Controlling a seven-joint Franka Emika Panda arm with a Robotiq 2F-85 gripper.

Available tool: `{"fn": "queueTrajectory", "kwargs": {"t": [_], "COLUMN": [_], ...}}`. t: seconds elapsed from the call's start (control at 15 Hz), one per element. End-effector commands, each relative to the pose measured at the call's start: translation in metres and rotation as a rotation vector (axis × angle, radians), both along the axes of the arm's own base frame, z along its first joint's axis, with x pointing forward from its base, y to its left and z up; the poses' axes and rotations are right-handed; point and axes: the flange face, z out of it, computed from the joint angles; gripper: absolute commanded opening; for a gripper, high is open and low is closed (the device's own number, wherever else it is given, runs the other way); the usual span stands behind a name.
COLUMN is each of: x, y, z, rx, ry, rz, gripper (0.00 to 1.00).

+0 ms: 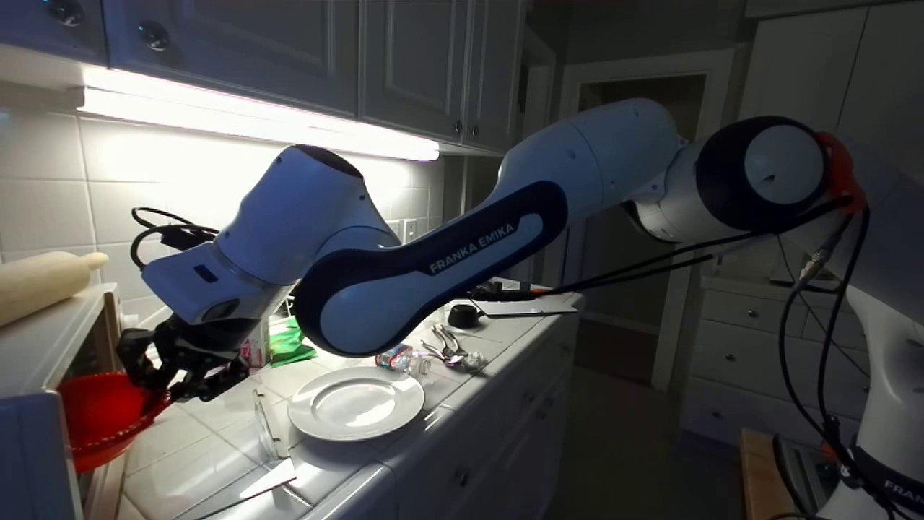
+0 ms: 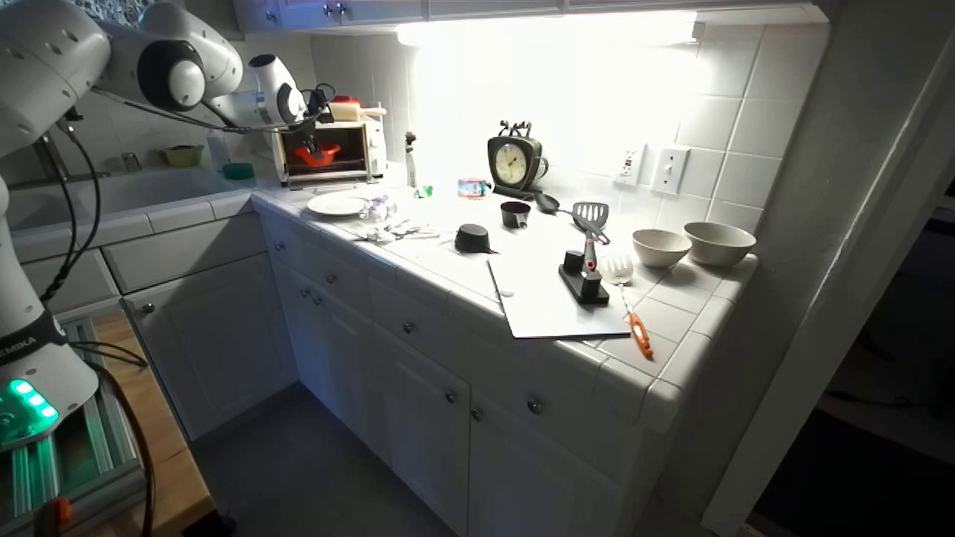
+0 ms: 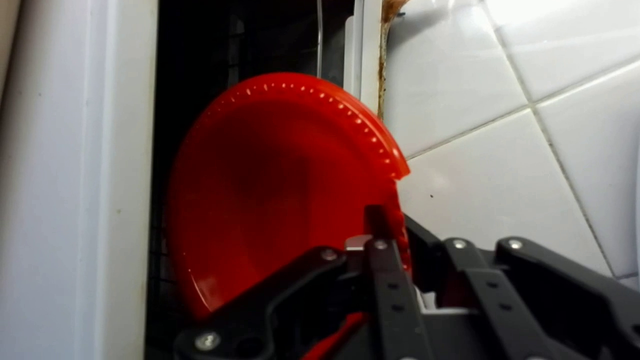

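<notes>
Nearest the lens in the wrist view, the black hand pinches the rim of a red bowl from inside and out, the bowl spreading toward ten o'clock from the grip. The bowl is at the open front of a toaster oven. In an exterior view, a rolling pin lies atop the oven toward ten o'clock from the hand, and a white plate rests on the tiled worktop toward three o'clock.

bowl: partly behind hand | rolling pin: cut off in an exterior view
</notes>
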Motion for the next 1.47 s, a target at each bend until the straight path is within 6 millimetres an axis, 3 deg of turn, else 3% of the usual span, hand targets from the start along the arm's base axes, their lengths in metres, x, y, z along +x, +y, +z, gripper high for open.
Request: {"fn": "queueTrajectory", "kwargs": {"t": [0.0, 1.4], "x": [0.004, 0.004], "y": [0.010, 0.027], "z": [0.002, 0.002], "rx": [0.001, 0.001], "ry": [0.000, -0.005], "rz": [0.018, 0.011], "gripper": [0.02, 0.02]}}
